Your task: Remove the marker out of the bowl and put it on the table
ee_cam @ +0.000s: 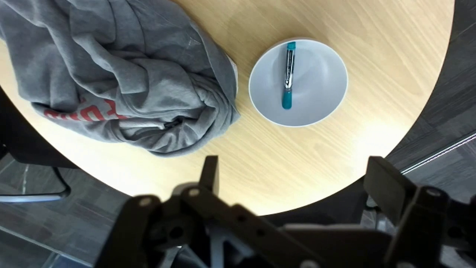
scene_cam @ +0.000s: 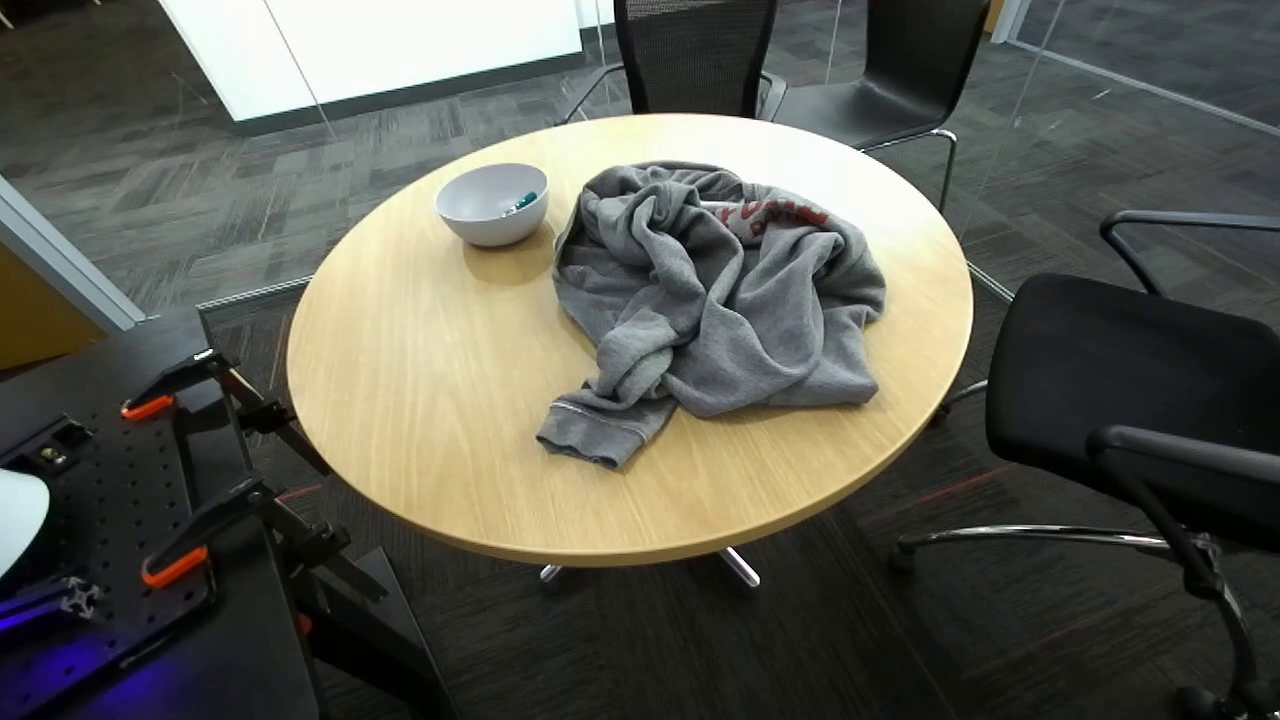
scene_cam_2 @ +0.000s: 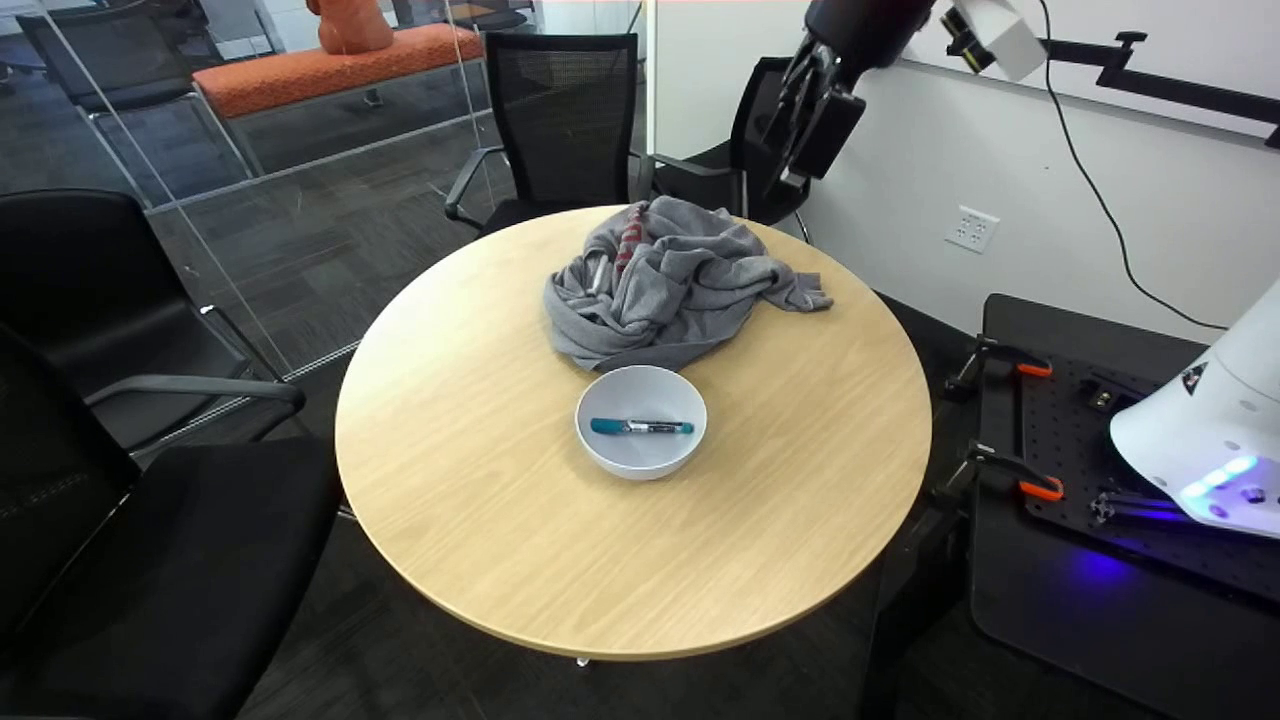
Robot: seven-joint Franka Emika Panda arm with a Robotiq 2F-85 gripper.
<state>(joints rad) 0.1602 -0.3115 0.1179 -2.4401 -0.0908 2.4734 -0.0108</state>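
Claw [ee_cam: 293, 165]: black.
Bowl [ee_cam: 319, 85], ahead of the claw: plain pale grey.
Marker [ee_cam: 289, 74], in the bowl, ahead of the claw: teal at both ends; barrel silvery white with black print.
Sweatshirt [ee_cam: 130, 82], ahead and to the left of the claw in the wrist view: grey, red lettering.
Table [ee_cam: 390, 74], lower than the claw: pale yellow wood, fine streaked grain.
Carpet [scene_cam: 800, 630], lower than the claw: dark grey, streaked, thin red lines.

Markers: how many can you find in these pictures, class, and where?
1: a teal marker lies inside the bowl. Others could be hidden under the grey sweatshirt.
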